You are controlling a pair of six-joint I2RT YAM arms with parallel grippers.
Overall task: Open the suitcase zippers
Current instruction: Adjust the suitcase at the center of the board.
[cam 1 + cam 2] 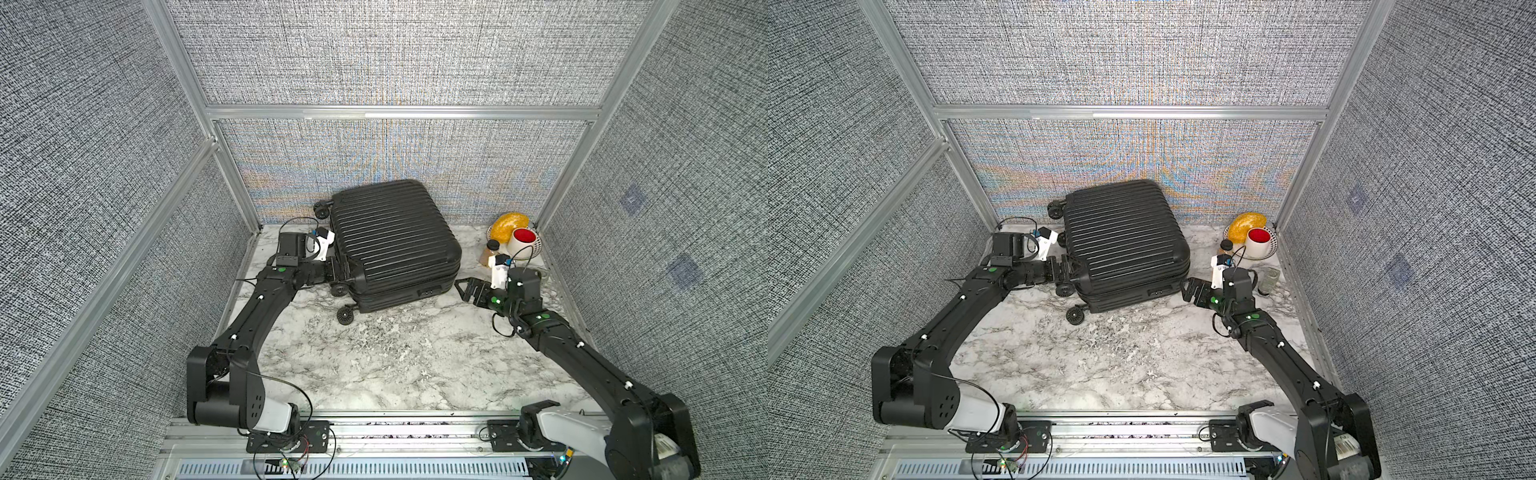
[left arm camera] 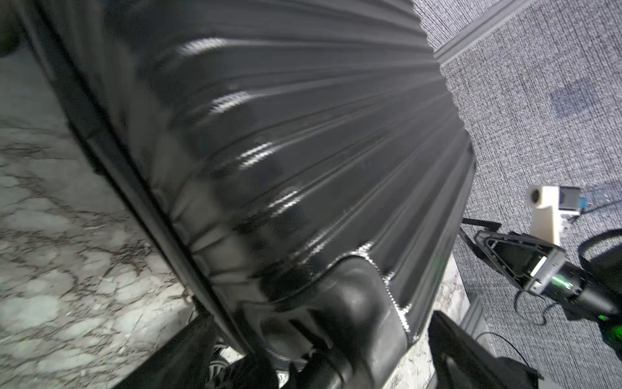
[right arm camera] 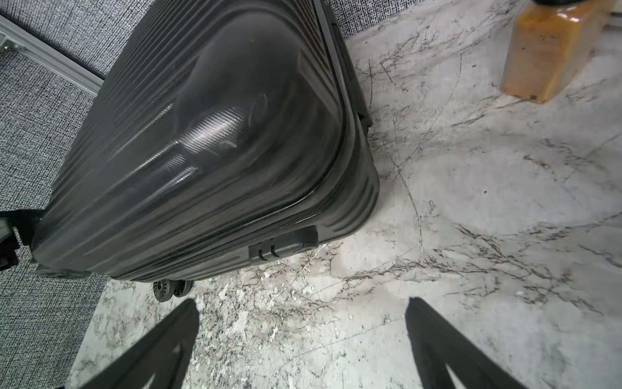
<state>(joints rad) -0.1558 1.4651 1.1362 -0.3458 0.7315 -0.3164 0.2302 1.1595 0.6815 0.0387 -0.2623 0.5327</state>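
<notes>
1. Left gripper (image 1: 340,271): jaws spread wide, straddling the near wheel-end corner of the suitcase (image 1: 392,237). In the left wrist view the corner sits between the fingers (image 2: 175,360). We cannot tell whether either finger touches it.
2. Suitcase: we see it lying flat on the table (image 1: 374,374), at back centre close to the rear wall, ribbed shell upward. Its wheels (image 1: 345,316) point left and the opposite end points right, so its long axis runs roughly left to right, parallel to the ribs.
3. Zipper (image 3: 296,220): the track follows the seam between the shells and looks closed along the near side, just above the lock (image 3: 269,251). We cannot make out the pulls.
4. Right gripper (image 1: 462,289): jaws spread wide and empty, just off the case's near right corner, aimed at it, not touching.
5. Bottle (image 1: 490,251) and bowl (image 1: 537,245): in the far right corner, apart from the case.
</notes>
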